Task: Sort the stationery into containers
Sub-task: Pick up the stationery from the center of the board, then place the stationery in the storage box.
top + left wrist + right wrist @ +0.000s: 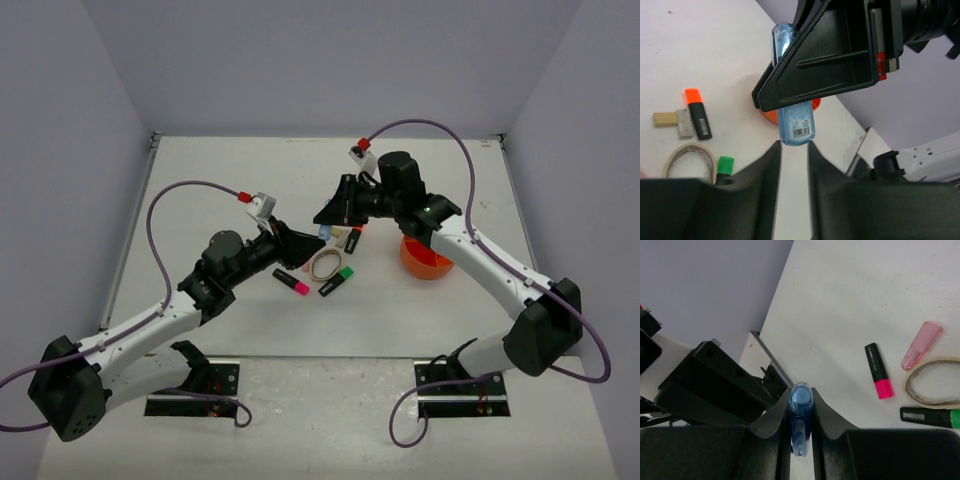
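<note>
A translucent blue highlighter [796, 122] hangs above the table between the two arms. My right gripper [801, 395] is shut on it, both pads pressed against its sides. My left gripper [794, 147] meets it from the other side. Its fingertips are letting go of the barcoded end, with a gap as wide as the highlighter. In the top view the two grippers [305, 243] [325, 215] meet over the pile of stationery. The orange pot [425, 262] stands to the right, beneath my right arm.
On the table lie a black highlighter with a pink end [879, 371], a pastel pink one [921, 345], a tan roll of tape, a green-ended one [932, 416], an orange-ended one [699, 112] and a tan block [664, 119]. Walls enclose the table on three sides.
</note>
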{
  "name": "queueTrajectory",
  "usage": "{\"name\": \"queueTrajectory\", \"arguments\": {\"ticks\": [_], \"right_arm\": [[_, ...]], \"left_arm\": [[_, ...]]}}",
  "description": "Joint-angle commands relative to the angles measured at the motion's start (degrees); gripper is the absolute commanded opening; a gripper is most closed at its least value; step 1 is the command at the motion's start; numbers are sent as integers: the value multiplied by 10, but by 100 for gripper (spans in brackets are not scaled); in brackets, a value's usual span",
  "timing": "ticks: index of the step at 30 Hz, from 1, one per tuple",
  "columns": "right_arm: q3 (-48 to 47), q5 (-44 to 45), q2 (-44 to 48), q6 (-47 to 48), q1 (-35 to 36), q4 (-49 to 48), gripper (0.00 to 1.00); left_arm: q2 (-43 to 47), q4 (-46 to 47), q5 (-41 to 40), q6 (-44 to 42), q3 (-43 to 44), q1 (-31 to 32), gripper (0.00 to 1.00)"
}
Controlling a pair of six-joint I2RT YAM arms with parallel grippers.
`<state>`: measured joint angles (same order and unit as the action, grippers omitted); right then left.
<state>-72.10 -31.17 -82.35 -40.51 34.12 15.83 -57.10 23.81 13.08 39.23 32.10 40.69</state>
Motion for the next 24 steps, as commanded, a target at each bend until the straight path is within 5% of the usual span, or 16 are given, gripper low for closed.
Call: {"name": "queueTrajectory", "arguments": {"ticks": [1, 6, 11, 17, 24], "right_arm": [[-22, 83, 37, 68, -6, 42, 0], [3, 328, 100, 148, -110, 124, 0], [67, 528, 138, 248, -206, 117, 0], [100, 420, 107, 293, -325, 59, 0], [101, 424, 46, 342, -336, 71, 0]], "left_arm": [[-4, -83, -57, -37, 54, 4, 96], [-20, -321, -196, -53, 149, 4, 100], [1, -383, -200, -76, 155, 4, 100], [35, -413, -192, -93, 149, 4, 100], [62, -441, -195, -120, 146, 4, 100]]}}
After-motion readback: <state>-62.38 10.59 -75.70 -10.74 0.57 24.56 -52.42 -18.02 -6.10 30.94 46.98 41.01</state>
